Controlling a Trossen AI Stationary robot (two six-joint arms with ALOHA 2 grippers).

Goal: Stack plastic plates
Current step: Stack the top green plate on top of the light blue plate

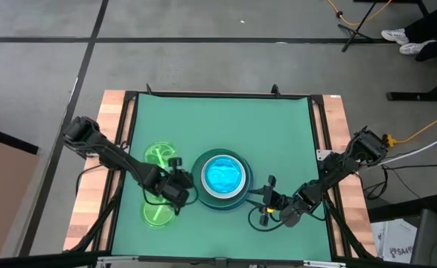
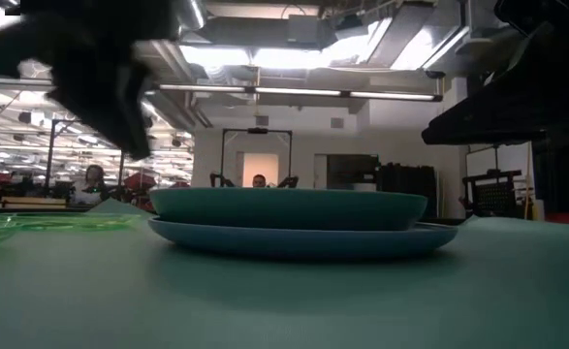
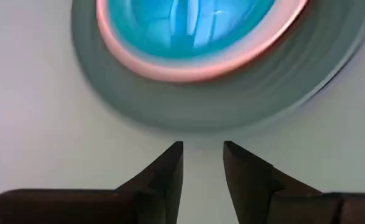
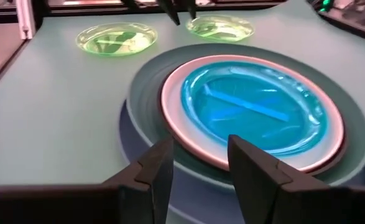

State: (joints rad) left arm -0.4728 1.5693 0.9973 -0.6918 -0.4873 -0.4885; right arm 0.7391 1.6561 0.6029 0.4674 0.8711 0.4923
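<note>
A stack of plates (image 1: 222,179) stands at the table's middle. A translucent cyan plate (image 4: 257,106) lies on top, over a white plate (image 4: 173,115), a dark green plate (image 2: 289,206) and a blue plate (image 2: 303,237) at the bottom. Two lime-green plates (image 1: 159,156) (image 1: 157,214) lie flat on the mat left of the stack. My left gripper (image 1: 184,186) (image 3: 203,163) is open and empty just left of the stack. My right gripper (image 1: 261,201) (image 4: 198,165) is open and empty at the stack's near right edge.
The green mat (image 1: 218,119) covers the table, with wooden strips (image 1: 110,119) at its left and right sides. The far edge of the mat is bare. Cables and a stand's legs (image 1: 359,22) lie on the floor beyond the table.
</note>
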